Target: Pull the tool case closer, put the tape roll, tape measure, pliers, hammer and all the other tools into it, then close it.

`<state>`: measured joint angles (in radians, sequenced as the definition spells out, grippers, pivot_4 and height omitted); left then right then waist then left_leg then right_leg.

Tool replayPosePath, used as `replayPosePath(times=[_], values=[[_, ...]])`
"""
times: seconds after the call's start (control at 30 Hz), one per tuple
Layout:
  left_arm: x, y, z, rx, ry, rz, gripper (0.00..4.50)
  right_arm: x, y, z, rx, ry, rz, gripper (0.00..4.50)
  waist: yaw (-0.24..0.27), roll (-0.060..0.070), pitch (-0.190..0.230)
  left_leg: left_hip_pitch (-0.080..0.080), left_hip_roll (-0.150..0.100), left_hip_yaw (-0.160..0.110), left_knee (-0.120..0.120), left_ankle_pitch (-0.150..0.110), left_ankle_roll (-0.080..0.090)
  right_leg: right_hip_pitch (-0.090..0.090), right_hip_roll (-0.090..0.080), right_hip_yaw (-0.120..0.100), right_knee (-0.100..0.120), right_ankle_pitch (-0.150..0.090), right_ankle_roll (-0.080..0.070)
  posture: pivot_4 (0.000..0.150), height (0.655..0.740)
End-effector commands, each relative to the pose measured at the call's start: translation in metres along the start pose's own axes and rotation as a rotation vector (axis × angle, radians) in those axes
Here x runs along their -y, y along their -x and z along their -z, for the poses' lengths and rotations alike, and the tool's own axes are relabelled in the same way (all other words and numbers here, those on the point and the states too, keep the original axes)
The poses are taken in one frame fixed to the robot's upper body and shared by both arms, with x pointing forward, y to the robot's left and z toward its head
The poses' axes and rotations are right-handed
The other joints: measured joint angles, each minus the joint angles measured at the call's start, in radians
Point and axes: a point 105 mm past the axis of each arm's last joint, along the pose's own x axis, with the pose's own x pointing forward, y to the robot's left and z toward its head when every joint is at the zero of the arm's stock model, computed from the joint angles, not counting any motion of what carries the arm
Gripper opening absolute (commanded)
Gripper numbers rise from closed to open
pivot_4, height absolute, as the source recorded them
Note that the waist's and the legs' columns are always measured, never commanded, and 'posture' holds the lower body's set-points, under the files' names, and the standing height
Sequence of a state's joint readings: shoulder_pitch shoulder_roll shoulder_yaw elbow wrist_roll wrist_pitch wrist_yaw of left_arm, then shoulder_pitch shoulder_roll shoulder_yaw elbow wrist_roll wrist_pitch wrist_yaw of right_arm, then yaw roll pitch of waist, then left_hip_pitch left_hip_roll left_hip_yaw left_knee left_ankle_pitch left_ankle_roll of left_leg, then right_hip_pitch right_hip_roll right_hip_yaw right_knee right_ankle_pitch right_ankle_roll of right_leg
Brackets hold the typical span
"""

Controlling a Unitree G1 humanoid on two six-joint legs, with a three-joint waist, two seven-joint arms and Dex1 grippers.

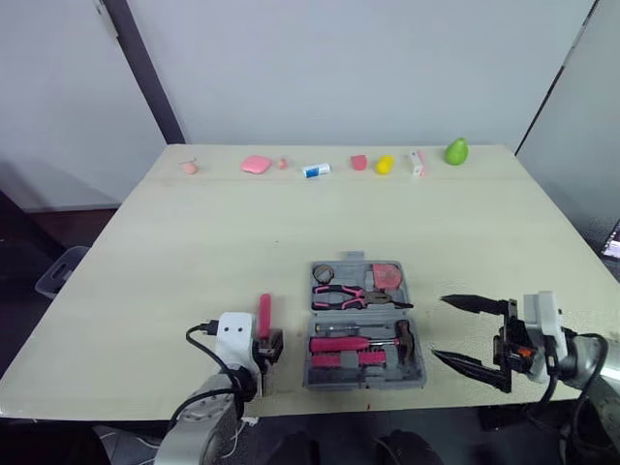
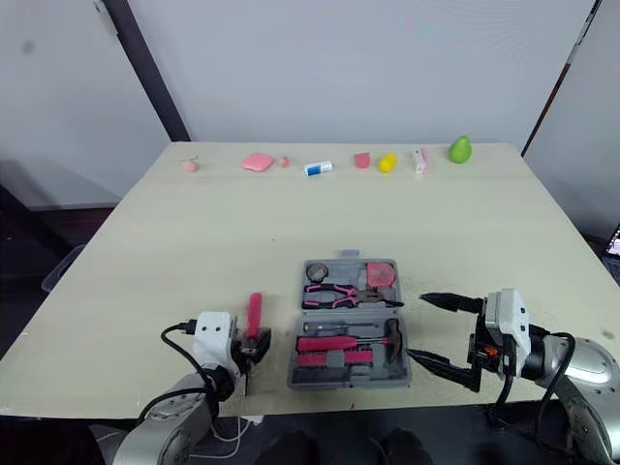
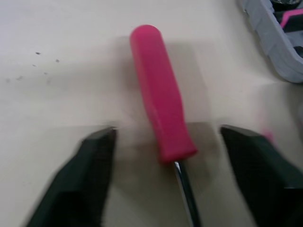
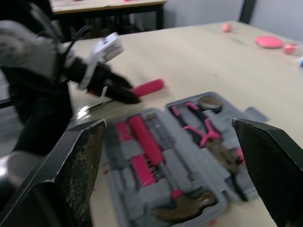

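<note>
**While the tool case lies open, one screwdriver sits outside it**

Item 1: pink-handled screwdriver (image 3: 161,94), flat on the table (image 1: 194,252). The left gripper (image 3: 168,128) is spread wide, one finger on either side of the handle's shaft end, neither touching it.

Item 2: grey tool case (image 1: 405,291), between the two grippers, lid back. It holds the tape roll (image 1: 324,273), tape measure (image 1: 387,276), pliers (image 1: 337,295) and hammer (image 1: 404,337).

Item 3: right gripper (image 1: 440,326), fingers far apart and holding nothing, just beside the case's edge.
</note>
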<state>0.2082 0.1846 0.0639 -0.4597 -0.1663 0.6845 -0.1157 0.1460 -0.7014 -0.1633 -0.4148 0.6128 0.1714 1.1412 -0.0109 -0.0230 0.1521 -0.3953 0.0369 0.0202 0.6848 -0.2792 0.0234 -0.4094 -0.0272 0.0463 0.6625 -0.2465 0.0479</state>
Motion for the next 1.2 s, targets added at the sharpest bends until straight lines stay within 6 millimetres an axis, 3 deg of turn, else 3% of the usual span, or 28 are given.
replayPosePath(times=[0.03, 0.2, 0.33, 0.5, 0.8, 1.0, 1.2], values=[[-0.005, 0.005, -0.014, 0.058, -0.005, 0.012, 4.47, -0.005, 0.000, -0.009, 0.020, 0.025, -0.040, 4.50, 0.000, 0.000, 0.000, 0.000, 0.000, 0.000, 0.000, 0.000, 0.000, 0.000, 0.000, 0.000, 0.000, -0.001, -0.001, 0.150, 0.7400], [-0.015, 0.016, -0.024, 0.066, -0.080, 0.070, 4.47, -0.005, 0.001, -0.009, 0.015, 0.025, -0.046, 4.50, 0.000, 0.000, 0.000, 0.000, 0.000, 0.000, 0.000, 0.000, 0.000, 0.000, 0.000, 0.000, 0.000, -0.001, -0.002, 0.150, 0.7400], [-0.029, 0.018, -0.054, 0.108, -0.200, 0.173, 4.47, -0.003, 0.001, -0.008, 0.011, 0.030, -0.038, 4.50, 0.002, 0.000, 0.000, 0.000, 0.001, -0.001, 0.000, 0.000, 0.000, 0.000, 0.001, 0.000, 0.000, -0.002, -0.003, 0.150, 0.7400], [-0.017, 0.011, -0.095, 0.148, -0.417, 0.499, 4.47, -0.002, -0.001, -0.008, 0.016, 0.039, -0.024, 4.50, 0.013, 0.000, 0.001, 0.000, 0.000, 0.001, 0.000, 0.000, 0.000, 0.000, 0.001, 0.000, 0.000, -0.002, -0.004, 0.150, 0.7400], [-0.027, 0.009, -0.098, -0.065, -0.855, 1.009, 4.47, 0.003, -0.005, -0.012, 0.025, 0.064, -0.013, 4.50, 0.003, 0.002, 0.003, -0.002, 0.000, 0.004, -0.001, 0.000, 0.000, -0.001, 0.003, -0.001, -0.001, -0.002, -0.003, 0.150, 0.7400], [-0.024, -0.004, -0.100, -0.140, -1.202, 1.248, 4.47, 0.005, -0.007, -0.014, 0.022, 0.066, -0.032, 4.50, 0.017, 0.002, 0.003, -0.002, 0.000, 0.005, 0.000, 0.000, 0.000, -0.001, 0.004, 0.000, -0.001, -0.002, -0.004, 0.150, 0.7400], [-0.022, -0.024, -0.098, -0.238, -1.612, 1.371, 4.47, 0.008, -0.012, -0.016, 0.034, 0.083, -0.036, 4.50, 0.025, 0.000, 0.004, -0.004, 0.000, 0.005, 0.001, 0.000, 0.000, -0.001, 0.005, 0.000, -0.001, 0.000, -0.001, 0.150, 0.7400]])
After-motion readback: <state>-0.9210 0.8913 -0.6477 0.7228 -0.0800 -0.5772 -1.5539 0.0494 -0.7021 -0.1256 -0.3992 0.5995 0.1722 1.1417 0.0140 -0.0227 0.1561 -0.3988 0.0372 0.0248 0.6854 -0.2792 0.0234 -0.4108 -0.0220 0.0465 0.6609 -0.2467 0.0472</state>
